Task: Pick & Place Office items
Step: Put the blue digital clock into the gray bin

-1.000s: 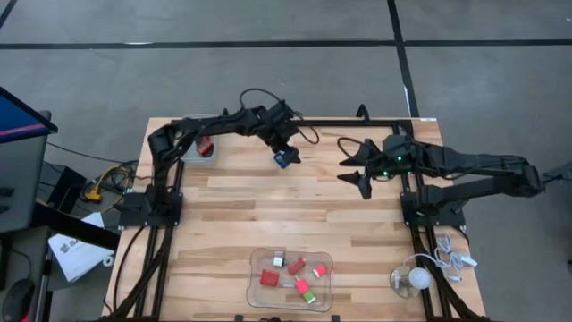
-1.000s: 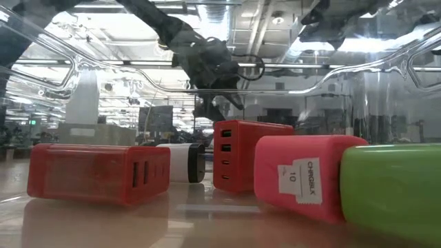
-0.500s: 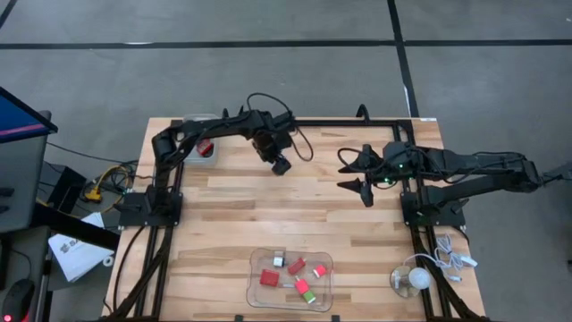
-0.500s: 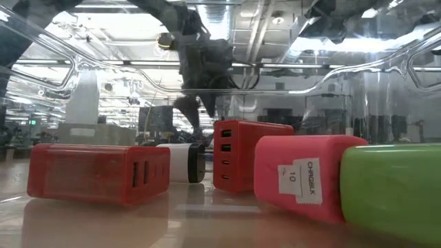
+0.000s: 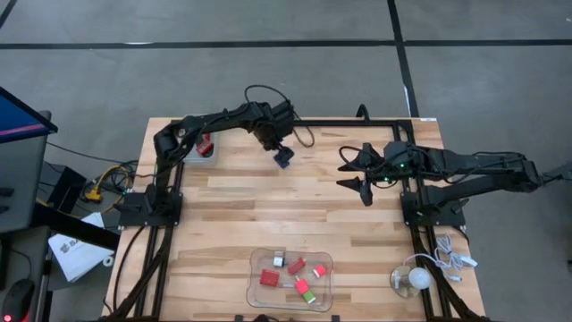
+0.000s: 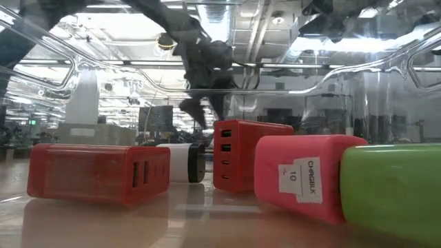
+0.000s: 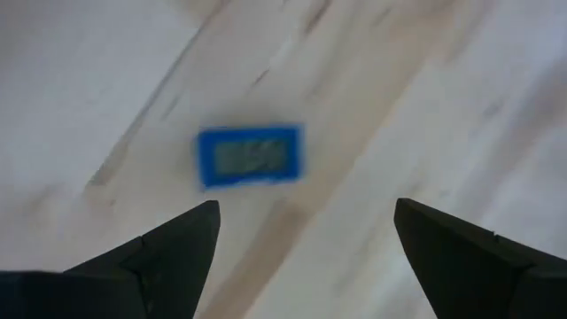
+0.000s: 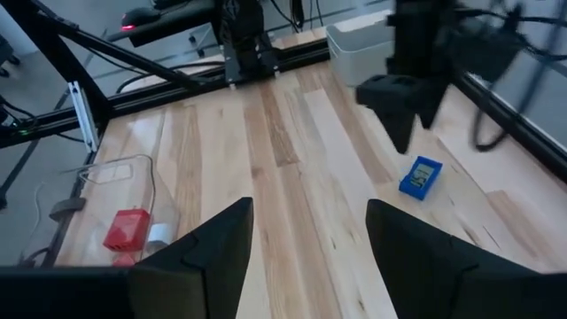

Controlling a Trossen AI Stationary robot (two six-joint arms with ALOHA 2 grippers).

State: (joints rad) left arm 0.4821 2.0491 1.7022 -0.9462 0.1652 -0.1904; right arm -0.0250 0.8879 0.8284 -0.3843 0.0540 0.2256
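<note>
A: What moved? 
B: Left claw [image 5: 282, 157]. It swung from beside the blue piece, back toward the left, then forward again; now it's above the blue piece [image 7: 250, 157], fingers [image 7: 168, 252] spread wide either side of it in the wrist view. 
A: Blue piece? 
B: Flat on the worktop [image 8: 292, 168], apart from the claw. Earlier high views showed it right at the claw tip. 
A: Right claw [image 5: 355, 169]? 
B: Shifted slightly, narrowed a touch. Nothing held.
</note>
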